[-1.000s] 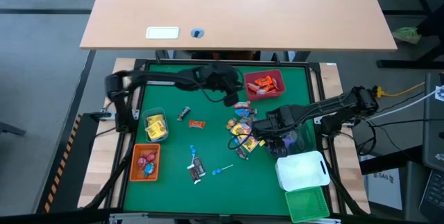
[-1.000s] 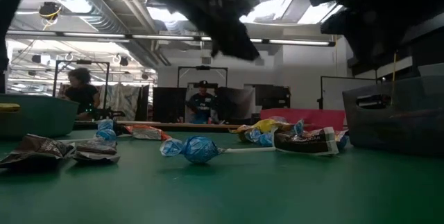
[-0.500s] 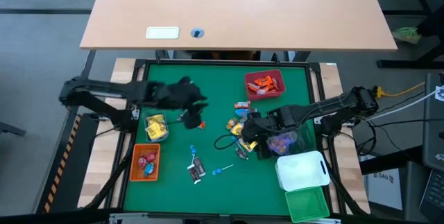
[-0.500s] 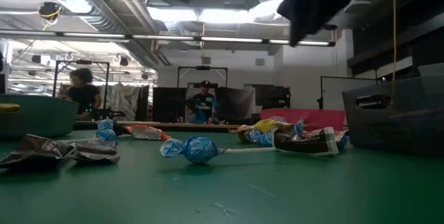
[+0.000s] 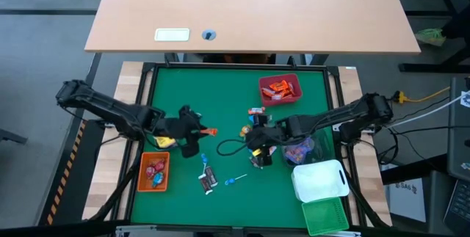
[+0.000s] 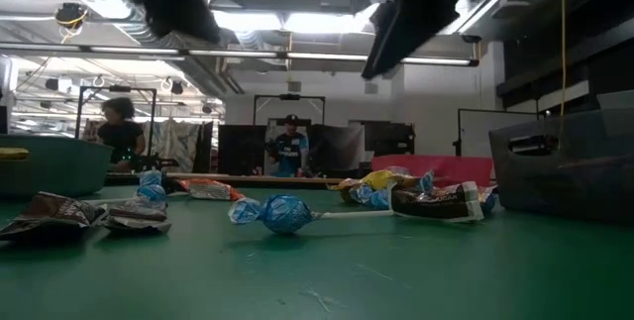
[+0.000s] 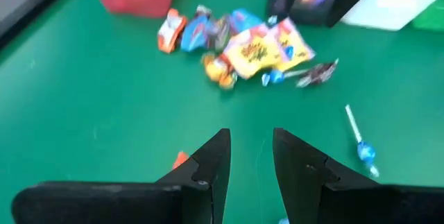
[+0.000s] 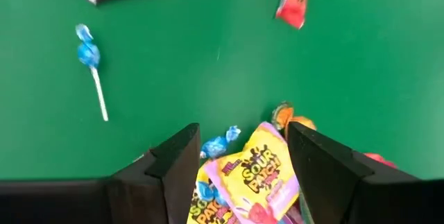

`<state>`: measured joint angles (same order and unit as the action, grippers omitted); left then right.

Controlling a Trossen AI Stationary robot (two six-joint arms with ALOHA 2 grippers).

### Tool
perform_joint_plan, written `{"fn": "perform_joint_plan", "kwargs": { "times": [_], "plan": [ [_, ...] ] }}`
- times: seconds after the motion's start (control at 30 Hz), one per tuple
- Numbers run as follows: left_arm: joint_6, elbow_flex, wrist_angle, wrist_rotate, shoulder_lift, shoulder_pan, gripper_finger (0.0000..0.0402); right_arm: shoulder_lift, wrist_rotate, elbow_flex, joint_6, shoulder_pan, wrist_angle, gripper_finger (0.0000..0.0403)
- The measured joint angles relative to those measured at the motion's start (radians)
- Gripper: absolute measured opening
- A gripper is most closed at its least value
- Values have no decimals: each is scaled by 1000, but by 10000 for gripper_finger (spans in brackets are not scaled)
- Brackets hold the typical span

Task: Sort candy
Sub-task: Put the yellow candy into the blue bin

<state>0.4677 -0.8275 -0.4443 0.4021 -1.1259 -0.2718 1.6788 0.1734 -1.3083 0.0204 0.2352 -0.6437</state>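
Over the green mat, at about nine o'clock from its centre, the left gripper hangs with its two dark fingers parted by a narrow gap and nothing between them. An orange-red wrapped sweet lies just beside its tip, showing in the left wrist view as a small orange corner next to one finger. The left arm reaches in from the mat's nine o'clock edge, bent at the elbow and laid low across the clear bin of yellow sweets.

Close to the centre, just toward three o'clock, the right gripper stands released, its fingers spread wide on either side of a yellow and pink packet; they hold nothing. Whether they touch the packet cannot be told. The right arm stretches in low from the three o'clock edge, nearly straight, pointing toward nine o'clock.

The candy sits mostly in a loose heap under and around the right gripper. A blue lollipop and dark brown wrappers lie toward six o'clock. Sorted sweets fill the red bin at one o'clock and the orange bin at eight o'clock. A white bin and a green bin stand at five o'clock.
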Motion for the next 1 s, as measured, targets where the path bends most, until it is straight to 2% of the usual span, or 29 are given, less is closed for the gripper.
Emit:
{"fn": "perform_joint_plan", "kwargs": {
  "times": [0.3,0.47,0.67,0.8,1.0],
  "plan": [
    [49,37,-1,-6,0,0,98,147,81,1,0,0,-7,216],
    [48,37,-1,-6,0,0,98,204,89,1,0,0,-10,216],
    [47,37,-1,-6,0,0,98,233,95,1,0,0,-13,216],
    [47,37,1,-6,0,0,98,233,153,1,1,0,-27,216],
    [47,37,5,-6,0,0,98,233,174,1,19,-2,-109,216]
  ]
}}
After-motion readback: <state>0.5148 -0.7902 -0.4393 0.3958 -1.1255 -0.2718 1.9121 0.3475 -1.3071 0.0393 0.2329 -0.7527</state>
